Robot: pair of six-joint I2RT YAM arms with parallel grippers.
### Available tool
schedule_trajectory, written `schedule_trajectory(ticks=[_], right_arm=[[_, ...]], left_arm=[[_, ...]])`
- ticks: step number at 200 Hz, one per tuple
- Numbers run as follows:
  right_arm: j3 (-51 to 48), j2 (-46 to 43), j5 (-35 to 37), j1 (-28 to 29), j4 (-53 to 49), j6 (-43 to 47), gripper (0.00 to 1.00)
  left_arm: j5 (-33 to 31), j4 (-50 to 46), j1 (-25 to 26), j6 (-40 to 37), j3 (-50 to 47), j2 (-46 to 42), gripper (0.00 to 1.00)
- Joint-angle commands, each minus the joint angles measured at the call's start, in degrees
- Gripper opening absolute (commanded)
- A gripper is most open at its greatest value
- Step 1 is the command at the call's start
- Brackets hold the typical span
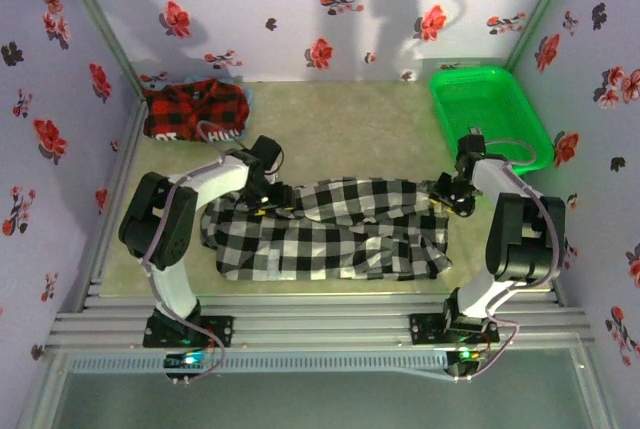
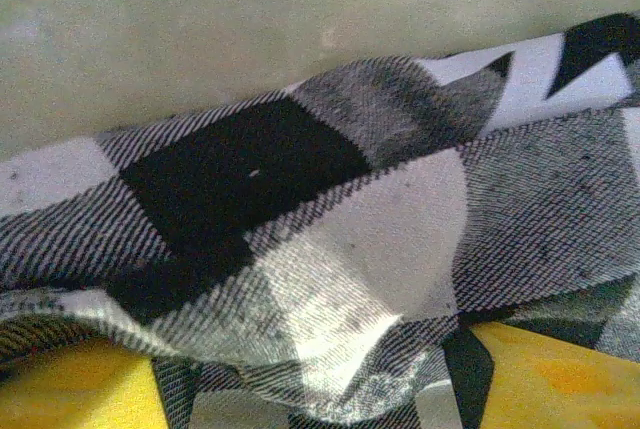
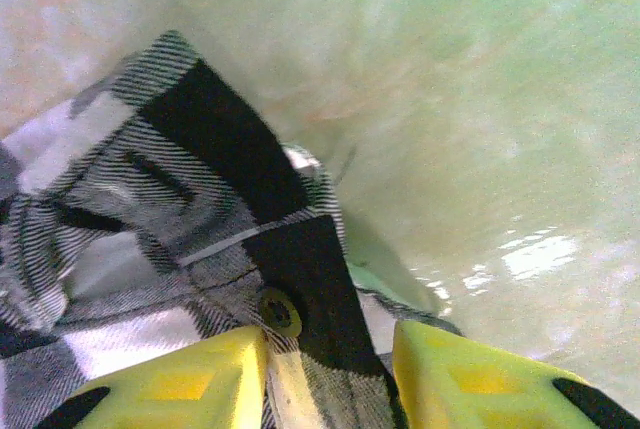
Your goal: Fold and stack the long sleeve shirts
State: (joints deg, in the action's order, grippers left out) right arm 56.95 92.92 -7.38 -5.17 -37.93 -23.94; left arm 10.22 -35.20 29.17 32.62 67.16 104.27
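The black-and-white checked shirt (image 1: pixel 330 229) lies spread across the middle of the table, its far edge folded over toward the front. My left gripper (image 1: pixel 266 201) is open at that shirt's far left edge; in the left wrist view the checked cloth (image 2: pixel 320 229) bunches between my yellow fingers (image 2: pixel 70 389). My right gripper (image 1: pixel 450 199) is open at the shirt's far right edge, where a buttoned strip (image 3: pixel 300 299) sits between the yellow fingers (image 3: pixel 470 374). The red-and-black plaid shirt (image 1: pixel 195 111) with white lettering lies folded in the far left corner.
A green plastic basket (image 1: pixel 490 109) stands at the far right, close behind my right arm. Flowered walls close in the table on three sides. Bare tabletop (image 1: pixel 340 129) lies between the plaid shirt and the basket.
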Motion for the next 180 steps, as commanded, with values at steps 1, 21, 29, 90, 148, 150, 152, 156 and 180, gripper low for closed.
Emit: schedule_trajectory(ticks=[1, 21, 29, 90, 148, 150, 152, 156, 180], right_arm=[[1.1, -0.8, 7.2, -0.5, -3.7, 1.7, 0.43], [1.6, -5.4, 7.9, -0.4, -5.4, 2.3, 0.51], [1.7, -7.9, 7.5, 0.0, -5.6, 2.6, 0.52], [-3.0, -12.5, 0.2, 4.8, -9.4, -0.7, 0.58], [-7.4, -9.0, -2.6, 6.1, -2.6, -4.7, 0.58], [-7.5, -9.0, -2.5, 6.1, -2.1, -5.0, 0.58], [-7.7, -8.8, -2.4, 6.1, -1.7, -5.1, 0.58], [-7.8, -8.5, -2.2, 6.1, -1.1, -5.4, 0.58], [-7.0, -6.1, -1.0, 6.1, 1.6, -7.0, 0.55]], left_arm=[[1.7, 0.4, -0.7, -3.2, 2.2, -1.0, 0.7], [3.4, 1.3, -0.5, -3.6, 2.6, -2.8, 0.72], [4.5, 1.7, -0.4, -3.7, 2.6, -3.5, 0.73], [10.2, 3.2, 0.0, 0.4, 3.4, -4.5, 0.73], [14.0, 3.0, 1.6, 8.8, -0.3, -5.9, 0.71], [14.0, 3.2, 1.6, 9.0, -0.5, -6.0, 0.71], [14.0, 3.4, 1.6, 9.3, -0.8, -6.2, 0.71], [13.9, 3.9, 1.6, 9.6, -1.2, -6.4, 0.71], [11.2, 3.3, 1.0, 10.5, -2.4, -6.8, 0.71]])
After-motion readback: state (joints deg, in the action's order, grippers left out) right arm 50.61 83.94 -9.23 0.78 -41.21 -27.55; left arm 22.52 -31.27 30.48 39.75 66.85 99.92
